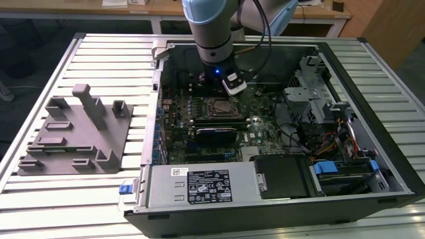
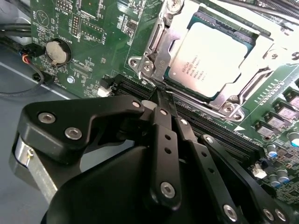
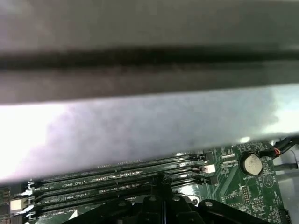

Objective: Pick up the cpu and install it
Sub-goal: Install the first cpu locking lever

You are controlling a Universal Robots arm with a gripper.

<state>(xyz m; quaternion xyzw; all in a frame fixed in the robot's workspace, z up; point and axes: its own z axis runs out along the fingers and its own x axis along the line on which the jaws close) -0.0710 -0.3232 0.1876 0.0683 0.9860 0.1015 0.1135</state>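
Where the tool point(image 2: 161, 95) hovers, the cpu point(image 2: 212, 60) sits socketed.

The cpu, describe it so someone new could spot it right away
Find the open computer case on the slatted table, then the green motherboard inside. The cpu sits in the metal-rimmed socket just beyond the gripper: a flat square with a pale silvery top, unlike the dark chips nearby.

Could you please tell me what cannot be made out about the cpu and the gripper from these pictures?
- The cpu lies in the socket frame in the second wrist view; whether it is fully seated cannot be told.
- In the exterior view the arm hides the gripper's tips, and the socket is too small to judge.
- In the first wrist view a blurred grey surface hides the socket area.
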